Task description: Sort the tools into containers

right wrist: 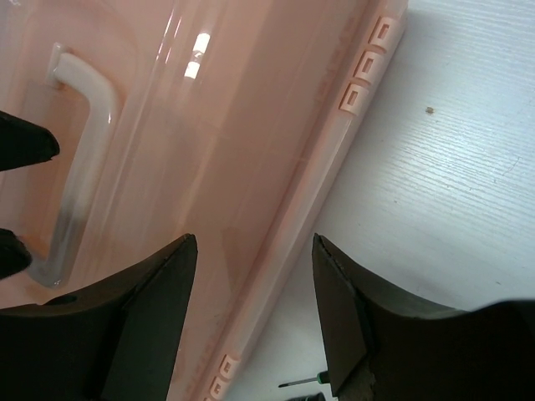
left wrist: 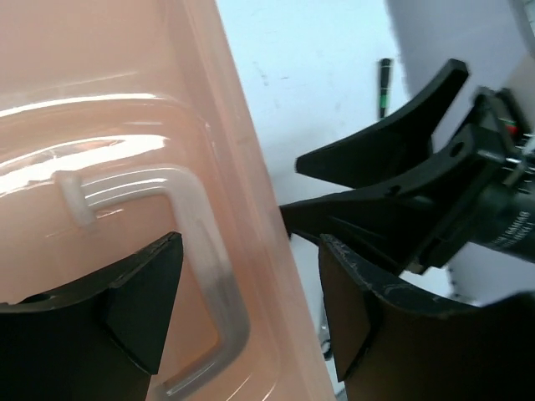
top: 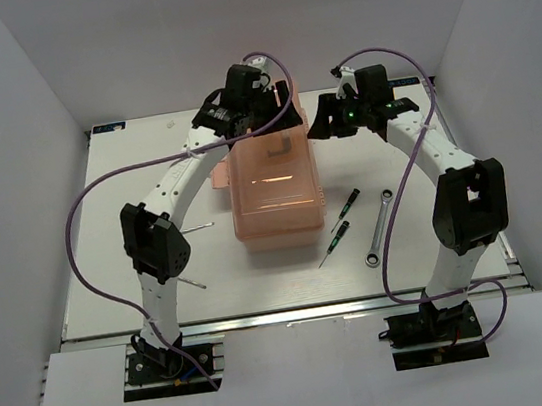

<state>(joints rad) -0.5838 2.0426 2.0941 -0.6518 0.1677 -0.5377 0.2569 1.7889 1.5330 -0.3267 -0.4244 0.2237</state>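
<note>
Both arms are the same build tbh: the left arm [top: 177, 183] and right arm [top: 433, 145] have white links with chunky black joint housings, each sitting on a black base plate [top: 167, 364]. A purple cable [top: 76, 215] loops loose alongside each one. The left gripper [left wrist: 251, 242] has matte black, wedge-shaped fingers [left wrist: 125, 309], one with pale scuffs along its edge. The right gripper [right wrist: 254, 238] looks identical, plus a small green light [top: 347, 111] glowing just behind it and tiny unreadable white lettering on its black body.

Wrench [top: 380, 228] right of toolbox [top: 276, 202] (screwdrivers [top: 349, 203] between)
</note>
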